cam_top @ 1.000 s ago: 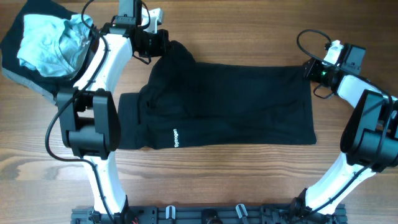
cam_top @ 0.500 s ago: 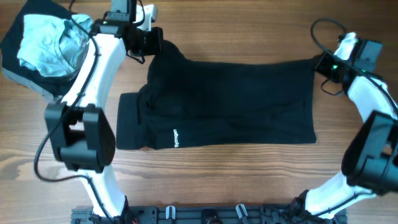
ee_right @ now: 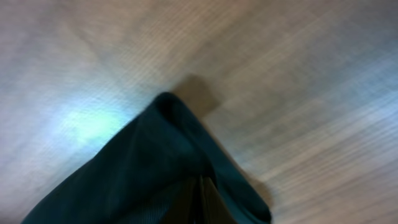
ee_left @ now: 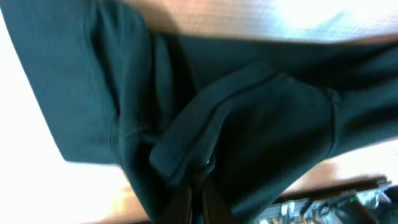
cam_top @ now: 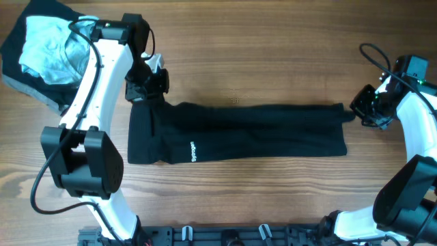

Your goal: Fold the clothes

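A black garment (cam_top: pixel 239 133) with a small white logo lies across the middle of the table as a long narrow band. My left gripper (cam_top: pixel 147 89) is shut on its upper left corner; the left wrist view shows bunched black cloth (ee_left: pixel 236 118) pinched between the closed jaws. My right gripper (cam_top: pixel 358 109) is shut on the upper right corner, where the right wrist view shows a fold of black cloth (ee_right: pixel 168 162) held over the wood.
A dark bin (cam_top: pixel 17 75) at the back left holds a crumpled light blue garment (cam_top: pixel 51 48). A black rail (cam_top: pixel 225 236) runs along the front edge. Bare wood lies behind and in front of the garment.
Both grippers moved toward the front edge, carrying the garment's back edge over itself. The garment went from a wide spread to a narrow folded band.
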`<state>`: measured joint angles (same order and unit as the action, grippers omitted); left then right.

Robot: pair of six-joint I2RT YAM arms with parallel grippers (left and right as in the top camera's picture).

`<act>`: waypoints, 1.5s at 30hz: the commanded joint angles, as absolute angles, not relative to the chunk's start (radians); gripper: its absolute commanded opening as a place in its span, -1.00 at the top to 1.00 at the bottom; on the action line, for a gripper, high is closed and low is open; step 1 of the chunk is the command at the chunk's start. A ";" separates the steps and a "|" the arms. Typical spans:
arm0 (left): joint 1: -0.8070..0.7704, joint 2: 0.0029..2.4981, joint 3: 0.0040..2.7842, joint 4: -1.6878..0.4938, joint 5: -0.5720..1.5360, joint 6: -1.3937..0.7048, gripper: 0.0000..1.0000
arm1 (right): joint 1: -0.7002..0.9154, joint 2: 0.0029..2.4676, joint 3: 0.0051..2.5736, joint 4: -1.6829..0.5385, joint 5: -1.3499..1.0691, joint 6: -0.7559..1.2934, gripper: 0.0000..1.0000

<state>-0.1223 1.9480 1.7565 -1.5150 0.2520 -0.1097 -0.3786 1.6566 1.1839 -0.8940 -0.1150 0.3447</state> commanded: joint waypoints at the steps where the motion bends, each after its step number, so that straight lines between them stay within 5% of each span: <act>1: -0.119 1.926 1.652 -1.513 0.221 -0.099 0.90 | -0.381 1.642 1.185 -0.941 -0.017 0.367 0.91; 4: -0.119 1.926 1.496 -1.447 0.215 -0.121 0.83 | -0.381 1.642 1.185 -0.971 0.002 0.367 0.91; 6: -0.120 1.926 1.392 -1.409 0.219 -0.140 0.49 | -0.381 1.642 1.185 -0.978 0.012 0.365 0.91; 7: -0.120 1.926 1.351 -1.400 0.227 -0.139 0.27 | -0.381 1.642 1.185 -0.976 0.012 0.362 0.70; 8: -0.120 1.926 1.341 -1.407 0.227 -0.139 -0.21 | -0.381 1.642 1.185 -0.968 0.012 0.357 0.35; 10: -0.113 1.926 1.342 -1.391 0.226 -0.137 -0.48 | -0.381 1.647 1.184 -0.938 0.011 0.317 -0.22; 12: -0.091 1.926 1.345 -1.376 0.227 -0.136 -0.49 | -0.381 1.662 1.168 -0.909 0.001 0.255 -0.54; 20: -0.015 1.797 1.366 -1.424 0.278 -0.112 -0.31 | -0.381 1.927 1.163 -0.932 -0.268 0.003 -0.64; 23: -0.015 1.685 1.415 -1.411 0.280 -0.112 -0.33 | -0.379 1.955 1.138 -0.940 -0.417 -0.080 -0.58; 24: -0.014 1.631 1.430 -1.391 0.280 -0.112 -0.36 | -0.379 1.955 1.131 -0.943 -0.419 -0.080 -0.39; 25: -0.015 1.594 1.436 -1.377 0.280 -0.112 -0.39 | -0.379 1.955 1.127 -0.943 -0.421 -0.078 0.12; 26: -0.014 1.552 1.442 -1.360 0.280 -0.113 -0.42 | -0.380 1.953 1.127 -0.942 -0.427 -0.077 0.82; 27: -0.014 1.519 1.443 -1.348 0.280 -0.113 -0.44 | -0.382 1.947 1.129 -0.942 -0.426 -0.078 0.91; 37: -0.014 1.340 1.442 -1.305 0.279 -0.113 -0.57 | -0.428 1.649 1.326 -0.979 -0.351 0.026 0.91; 45: -0.015 1.340 1.442 -1.313 0.279 -0.112 -0.57 | -0.094 1.661 1.314 -1.016 -0.336 0.086 0.91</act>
<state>-0.0231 1.3556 1.4300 -1.3094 0.2630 -0.1284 -0.2127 1.6215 1.3144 -1.0344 -0.3393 0.0307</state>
